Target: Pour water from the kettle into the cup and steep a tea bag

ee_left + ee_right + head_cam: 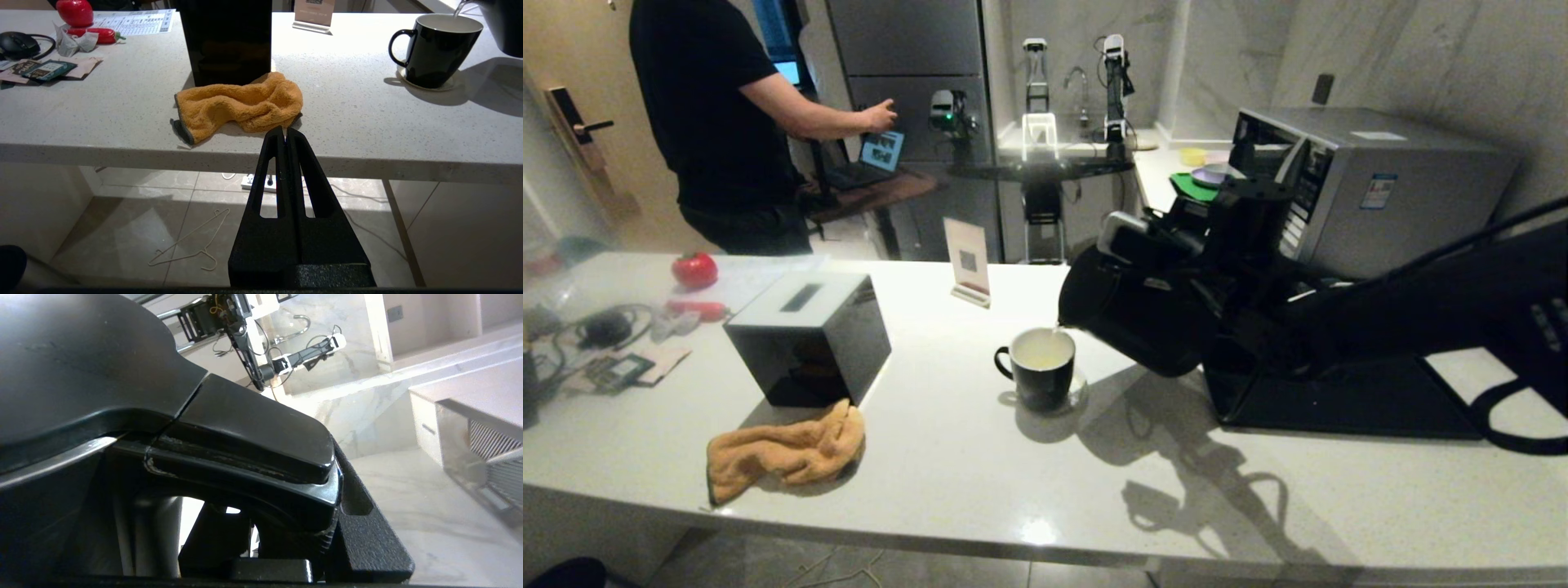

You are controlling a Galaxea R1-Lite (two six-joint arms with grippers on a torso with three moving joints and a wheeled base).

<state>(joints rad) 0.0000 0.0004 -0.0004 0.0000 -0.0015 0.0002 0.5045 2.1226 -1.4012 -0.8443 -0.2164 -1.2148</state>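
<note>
The black kettle [1131, 314] hangs tilted over the counter, its spout just above the rim of the cup [1039, 371]. A thin stream of water [458, 8] falls from the spout into the cup [435, 51], whose white inside shows pale liquid [1042, 349]. The cup stands upright on a small coaster, its ear handle pointing left. My right gripper [286, 522] is shut on the kettle handle [253, 428], one finger [367, 539] on each side. My left gripper [284, 131] is shut on nothing, higher than the counter, out past its front edge. I cannot make out a tea bag.
A black box [809, 335] and an orange cloth [784, 449] lie left of the cup. A low black tray [1339, 400] sits under my right arm, with a microwave [1372, 180] behind. A sign stand [968, 261], packets [47, 68] and a person are farther off.
</note>
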